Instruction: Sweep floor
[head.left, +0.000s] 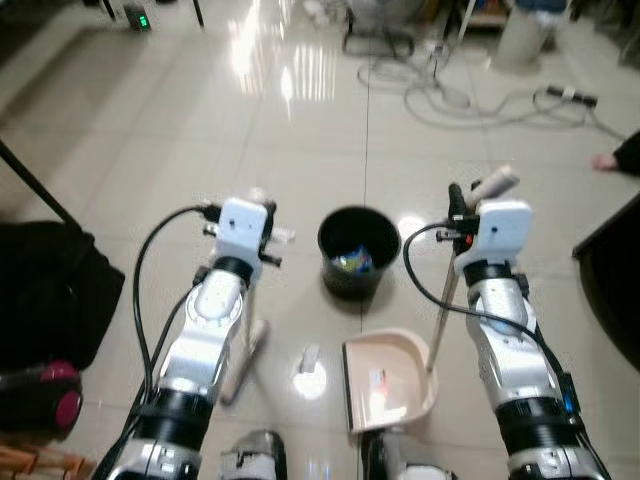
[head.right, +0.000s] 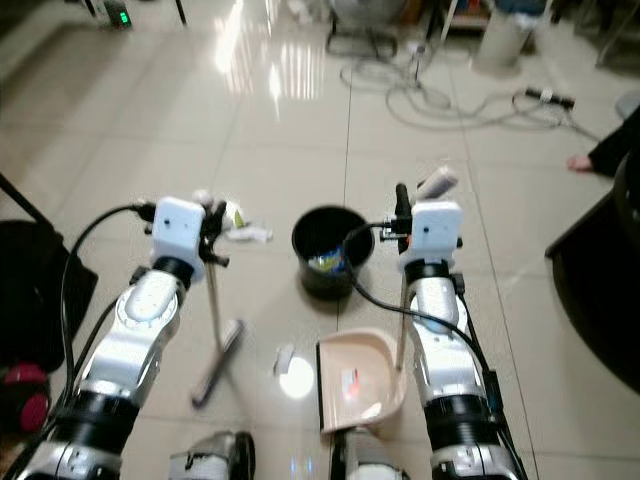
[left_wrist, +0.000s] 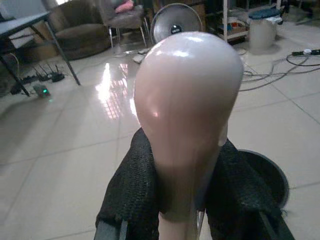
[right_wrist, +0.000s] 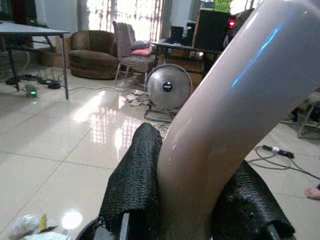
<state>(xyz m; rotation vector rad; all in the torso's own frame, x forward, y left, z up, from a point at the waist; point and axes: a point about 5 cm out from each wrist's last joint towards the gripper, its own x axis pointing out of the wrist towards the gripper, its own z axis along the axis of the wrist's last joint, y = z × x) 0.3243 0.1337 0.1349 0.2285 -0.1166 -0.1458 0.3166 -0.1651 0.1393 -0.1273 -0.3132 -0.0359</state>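
— Black round plastic bin (head.left: 357, 250): what flanks it?
— Left end effector (left_wrist: 185, 200) pinches the pale-handled broom (head.right: 213, 300) just left; right end effector (right_wrist: 195, 200) pinches the beige plastic dustpan (head.left: 385, 378) handle, pan nearer the robot.

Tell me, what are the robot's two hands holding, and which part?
The left gripper holds the broom by its handle's rounded top end. The right gripper holds the dustpan by the upper part of its long handle.
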